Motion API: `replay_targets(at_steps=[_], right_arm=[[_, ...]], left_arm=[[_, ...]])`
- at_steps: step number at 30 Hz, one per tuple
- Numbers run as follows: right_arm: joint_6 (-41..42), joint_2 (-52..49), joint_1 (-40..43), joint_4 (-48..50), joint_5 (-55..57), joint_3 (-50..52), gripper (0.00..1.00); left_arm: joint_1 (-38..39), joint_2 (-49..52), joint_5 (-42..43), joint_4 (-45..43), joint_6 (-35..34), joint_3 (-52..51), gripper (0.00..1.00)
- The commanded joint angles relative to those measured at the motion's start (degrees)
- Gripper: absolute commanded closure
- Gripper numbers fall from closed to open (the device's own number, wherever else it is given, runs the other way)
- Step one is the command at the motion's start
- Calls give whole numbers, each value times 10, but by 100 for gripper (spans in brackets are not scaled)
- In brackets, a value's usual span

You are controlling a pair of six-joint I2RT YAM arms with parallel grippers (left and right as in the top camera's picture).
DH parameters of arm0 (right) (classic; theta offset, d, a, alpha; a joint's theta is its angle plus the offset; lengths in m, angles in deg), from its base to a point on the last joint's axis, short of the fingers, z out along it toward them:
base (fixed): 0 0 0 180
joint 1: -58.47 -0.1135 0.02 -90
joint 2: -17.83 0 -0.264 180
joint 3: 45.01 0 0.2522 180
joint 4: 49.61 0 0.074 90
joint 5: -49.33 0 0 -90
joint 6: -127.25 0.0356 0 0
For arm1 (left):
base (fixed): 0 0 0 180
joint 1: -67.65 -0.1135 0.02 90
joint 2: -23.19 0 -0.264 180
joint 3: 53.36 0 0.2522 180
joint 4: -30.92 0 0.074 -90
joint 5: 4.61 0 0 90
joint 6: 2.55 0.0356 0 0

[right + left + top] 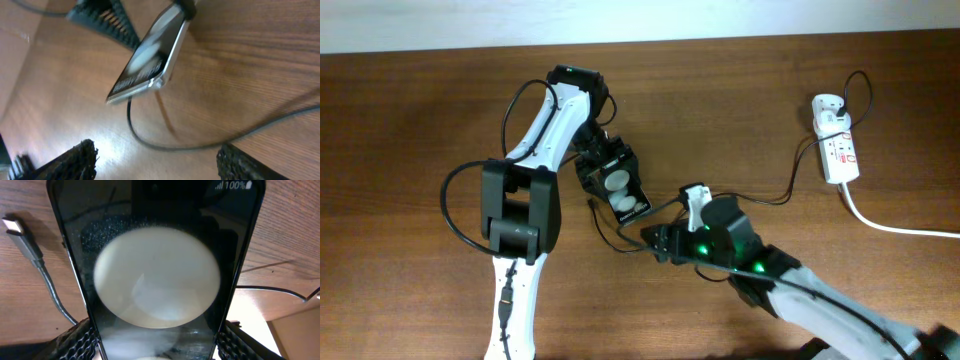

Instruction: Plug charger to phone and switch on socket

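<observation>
1. The phone (160,280): a black glossy slab. The left hand (157,346) is clenched on its long edges. The right wrist view shows it tilted, with one end lifted off the surface (260,60).
   - Handling: judged light and rigid, slippery on the glass face, and breakable. It is best kept by the edges, as now, with the free end left clear for the plug.
   - Legible: "100%" beside signal bars at a corner of the screen. No brand shows.

2. The plug tip (12,226) of the charger: lies on the surface just beside the phone, not connected.
   - Handling: a small stiff tip on a thin, limp black cable (190,148). It is judged very light and likely to swivel, so the place to take hold is the moulded collar right behind the tip, not the cable.

3. The right hand (160,160): near the phone's free end, fingers spread and nothing held. The cable runs along the surface under it.

4. The adapter (828,106): white, well apart from the phone, seated at one end of the socket.

5. The socket (842,155): a white strip, farthest from the phone. Its red and dark marks are too small to read. A thick white cord (900,228) leads off it, away from the phone.
</observation>
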Motion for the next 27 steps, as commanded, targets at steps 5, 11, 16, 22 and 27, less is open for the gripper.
replay_targets(at_steps=[5, 11, 16, 22, 27], right_arm=[[85, -136, -6, 88, 14, -89, 25], [158, -245, -5, 88, 19, -169, 69], [158, -245, -5, 88, 17, -178, 96], [155, -233, 46, 44, -27, -178, 96], [90, -115, 128, -95, -76, -178, 96]], left_arm=[[-3, 2, 11, -12, -13, 10, 100], [-3, 2, 13, -31, -28, 10, 100], [-3, 2, 13, -33, -38, 10, 91], [-29, -46, 9, -29, 37, 21, 1], [-36, -165, -122, -55, 70, 21, 0]])
